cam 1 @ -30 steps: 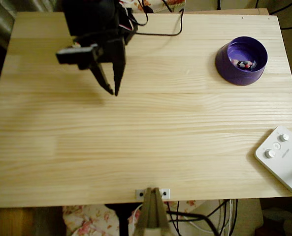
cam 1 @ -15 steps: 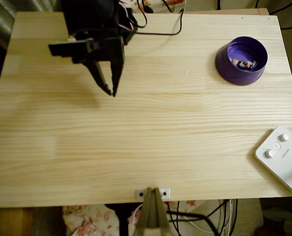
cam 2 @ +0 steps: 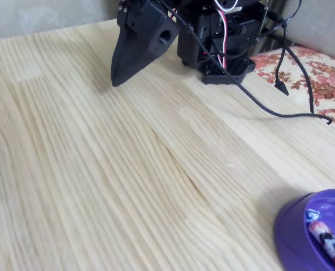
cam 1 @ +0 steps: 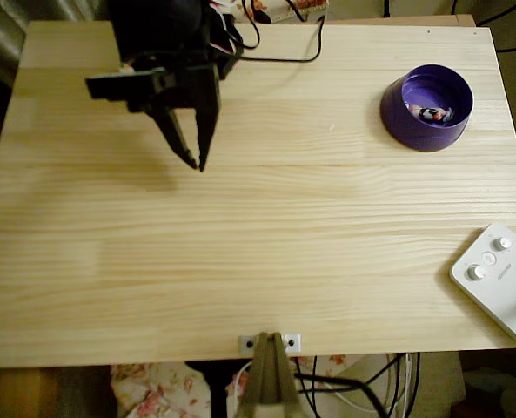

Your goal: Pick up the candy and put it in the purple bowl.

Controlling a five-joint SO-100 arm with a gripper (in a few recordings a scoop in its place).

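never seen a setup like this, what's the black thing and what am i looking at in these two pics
The black thing is a small robot arm, and its pointed end is a two-finger claw for picking things up. One picture is taken from a camera looking straight down on the wooden table; the other comes from a camera low beside the table, where the claw appears at the top. The claw holds nothing, its tips close together above the bare wood. Far from it sits a purple bowl with a small wrapped candy inside; the side view shows the bowl and the candy up close. The white device with buttons lies at the table's corner.
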